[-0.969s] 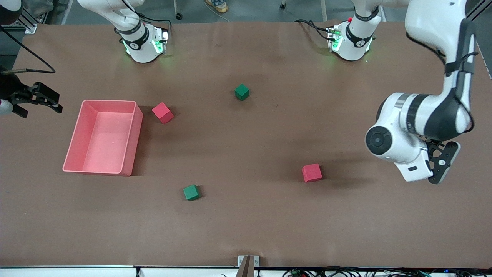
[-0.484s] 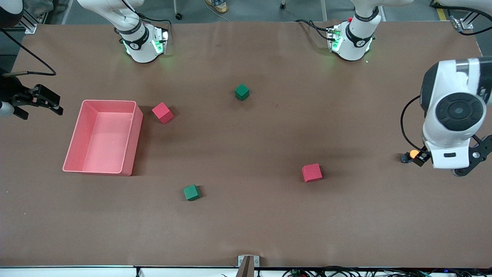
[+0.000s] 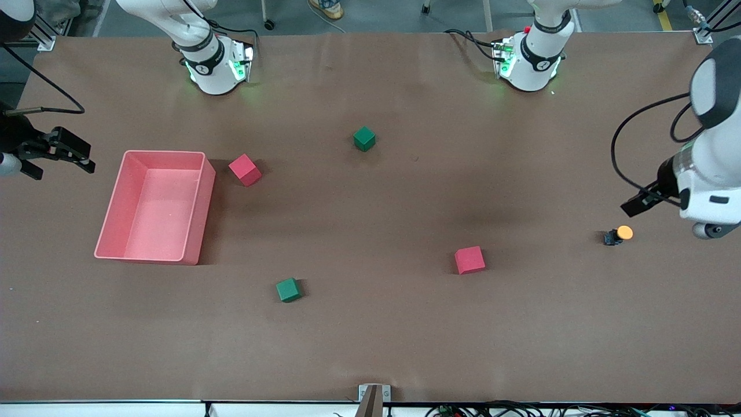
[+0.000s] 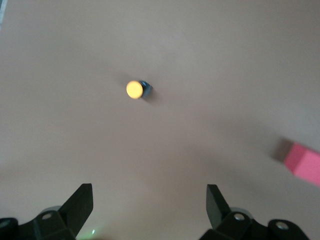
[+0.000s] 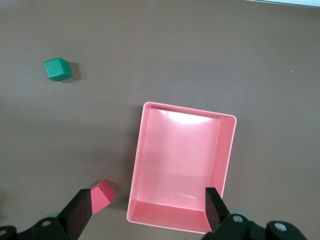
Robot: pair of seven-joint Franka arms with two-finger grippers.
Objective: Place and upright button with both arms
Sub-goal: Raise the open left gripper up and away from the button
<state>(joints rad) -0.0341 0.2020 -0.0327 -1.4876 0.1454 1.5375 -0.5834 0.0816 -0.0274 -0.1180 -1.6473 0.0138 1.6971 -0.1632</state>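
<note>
The button rests on the brown table toward the left arm's end, its orange cap bright above a dark body. In the left wrist view the button shows its round cap face-on, with bare table around it. My left gripper hangs open and empty above the table, apart from the button; the left arm stands at the table's edge. Above the table's right-arm end, beside the pink bin, my right gripper waits open with nothing between its fingers.
A pink bin sits toward the right arm's end, a red cube beside it. A second red cube lies near the button. One green cube sits mid-table, another nearer the camera.
The left arm has swung off toward its end of the table and risen; the button, hidden under it a second ago, now sits uncovered. The right arm has hardly moved.
</note>
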